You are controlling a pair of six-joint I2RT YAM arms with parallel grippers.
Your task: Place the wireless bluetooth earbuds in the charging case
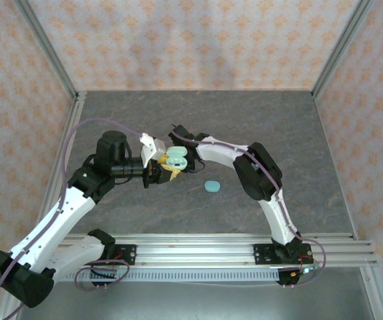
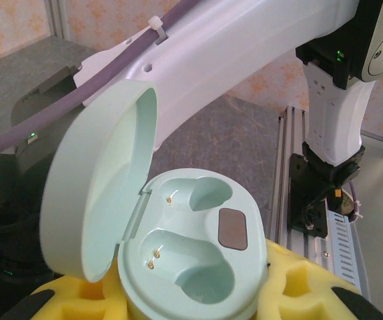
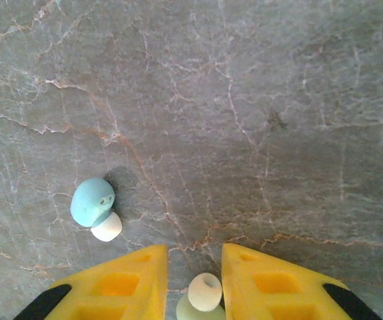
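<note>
Left gripper (image 2: 191,303) clamped on open case (image 2: 198,253), wells empty, right gripper (image 3: 195,280) straddling a half-cropped bud (image 3: 205,291), grip unclear, teal bud (image 3: 92,200) loose on surface (image 3: 245,100).

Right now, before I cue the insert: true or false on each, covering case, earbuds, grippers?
1. The charging case, held in the left gripper, has its lid open. True.
2. Both wells of that case hold earbuds. False: both wells are empty.
3. A teal earbud lies on the table near the right gripper. True.
4. Nothing sits between the right gripper's fingers. False: a mint earbud sits between them.
</note>
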